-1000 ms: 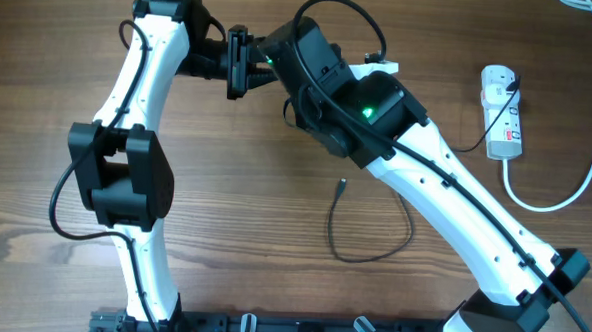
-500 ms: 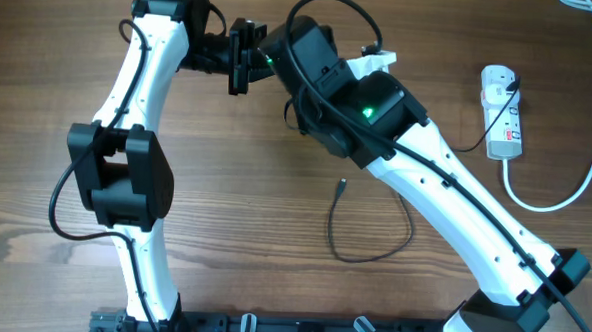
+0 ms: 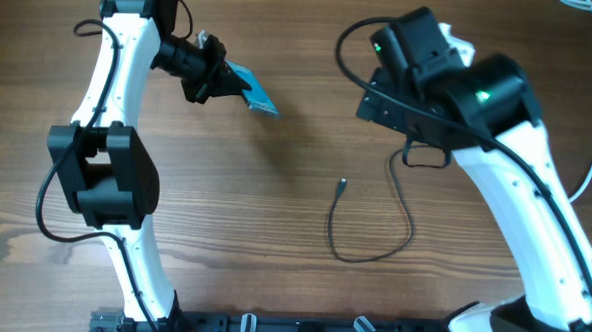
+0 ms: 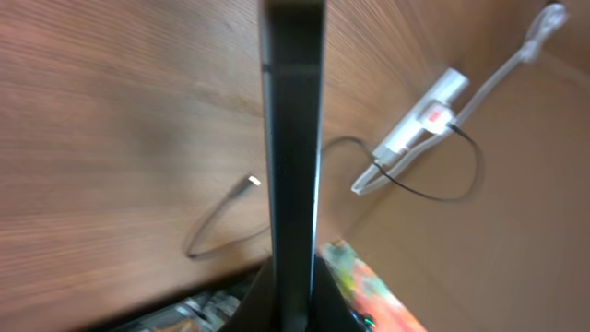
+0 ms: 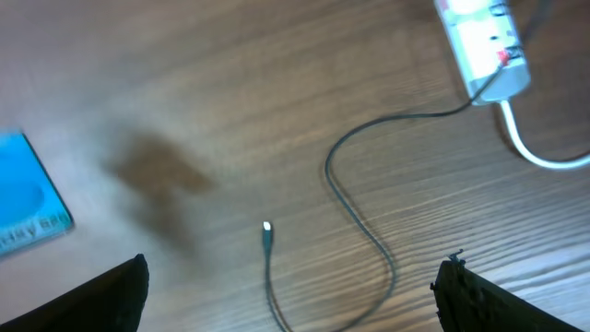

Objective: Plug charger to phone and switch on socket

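The phone (image 3: 251,90), cyan screen showing, hangs above the table at the back left with my left gripper (image 3: 218,78) shut on one end. In the left wrist view the phone (image 4: 293,138) appears edge-on as a dark bar rising from between the jaws of the left gripper (image 4: 293,288). The charger (image 3: 372,251) lies loosely curved mid-table, its plug tip (image 3: 343,185) free. My right gripper (image 5: 295,300) stands open and empty above the plug tip (image 5: 266,227). The socket (image 5: 484,41) lies at the far right, hidden under the right arm (image 3: 479,94) in the overhead view.
A thick white cord (image 3: 591,177) runs along the table's right edge. The socket (image 4: 419,118) and charger cable (image 4: 461,175) show beyond the phone in the left wrist view. The arms' bases stand along the front edge (image 3: 269,330).
My right gripper opened, let go of the phone and swung away to the right. The left gripper kept the phone and drew it left, screen now showing.
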`<action>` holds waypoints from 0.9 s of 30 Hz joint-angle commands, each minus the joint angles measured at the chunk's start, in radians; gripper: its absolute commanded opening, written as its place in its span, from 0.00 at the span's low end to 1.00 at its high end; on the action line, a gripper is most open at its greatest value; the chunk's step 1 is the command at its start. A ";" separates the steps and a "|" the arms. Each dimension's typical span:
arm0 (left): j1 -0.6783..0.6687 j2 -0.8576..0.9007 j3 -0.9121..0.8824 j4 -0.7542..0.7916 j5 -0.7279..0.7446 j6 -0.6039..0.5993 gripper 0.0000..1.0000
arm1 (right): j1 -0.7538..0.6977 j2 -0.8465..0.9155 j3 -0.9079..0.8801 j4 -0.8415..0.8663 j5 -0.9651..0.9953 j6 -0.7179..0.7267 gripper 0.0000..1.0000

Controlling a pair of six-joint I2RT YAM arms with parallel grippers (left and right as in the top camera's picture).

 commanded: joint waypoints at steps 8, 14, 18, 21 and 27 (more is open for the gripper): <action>-0.008 -0.037 0.018 0.037 -0.390 0.135 0.04 | -0.002 0.212 -0.008 -0.024 -0.290 -0.277 1.00; -0.007 -0.037 0.018 0.044 -0.015 0.502 0.04 | 0.014 0.073 -0.041 -0.087 -0.238 -0.230 1.00; -0.006 -0.039 0.018 0.055 0.229 0.682 0.04 | 0.015 -0.109 -0.230 -0.062 -0.187 -0.232 1.00; -0.007 -0.042 0.018 0.056 0.226 0.685 0.04 | 0.016 -0.164 -0.475 0.120 -0.214 -0.148 1.00; -0.007 -0.141 0.018 -0.006 0.202 0.737 0.04 | 0.016 -0.161 -0.846 0.506 -0.408 -0.108 1.00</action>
